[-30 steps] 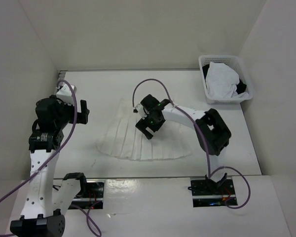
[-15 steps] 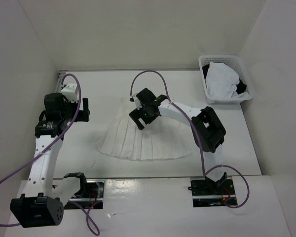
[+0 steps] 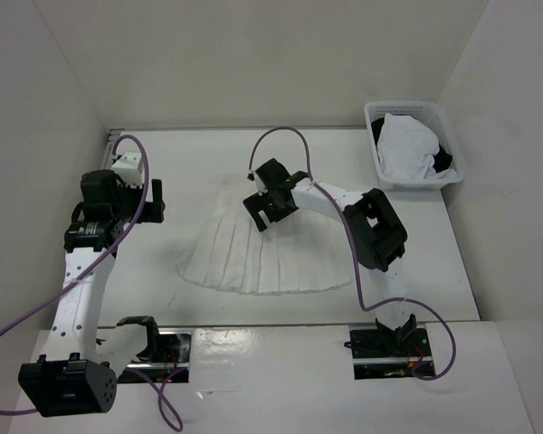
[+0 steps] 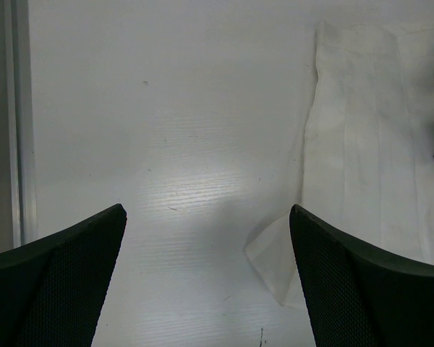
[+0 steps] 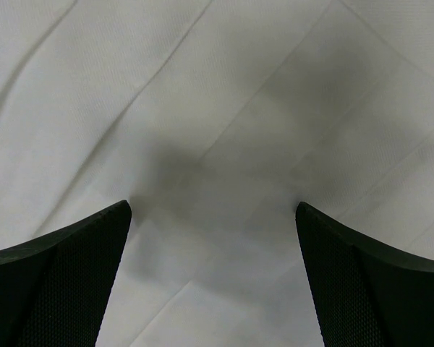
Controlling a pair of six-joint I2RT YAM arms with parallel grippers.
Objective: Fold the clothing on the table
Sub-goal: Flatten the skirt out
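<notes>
Two arms share a white table (image 3: pixel 416 262) with the pleated skirt (image 3: pixel 253 258) lying flat at its middle, narrow waist toward the far edge and wide hem toward the arm bases. Bare tabletop lies on every side of it: a broad strip on the left out to the grey edge strip (image 4: pixel 18 108), and another on the right between the hem's corner and a white basket (image 3: pixel 414 109) in the far right corner, which holds a bunched plain white cloth (image 3: pixel 405 149).

The left arm stands raised with its elbow high, and the left gripper (image 3: pixel 157 201) hangs over bare table beside the skirt's left edge, fingers spread wide with nothing between them (image 4: pixel 206 210). The right arm reaches forward and leftward, and the right gripper (image 3: pixel 264 215) sits low over the skirt near its waist, fingers also spread apart, casting a shadow on the pleats (image 5: pixel 213 206).

Whether the right fingertips touch the fabric cannot be told. The right arm hides part of the skirt's upper right side. A dark item in the basket beside the cloth is too small to identify.
</notes>
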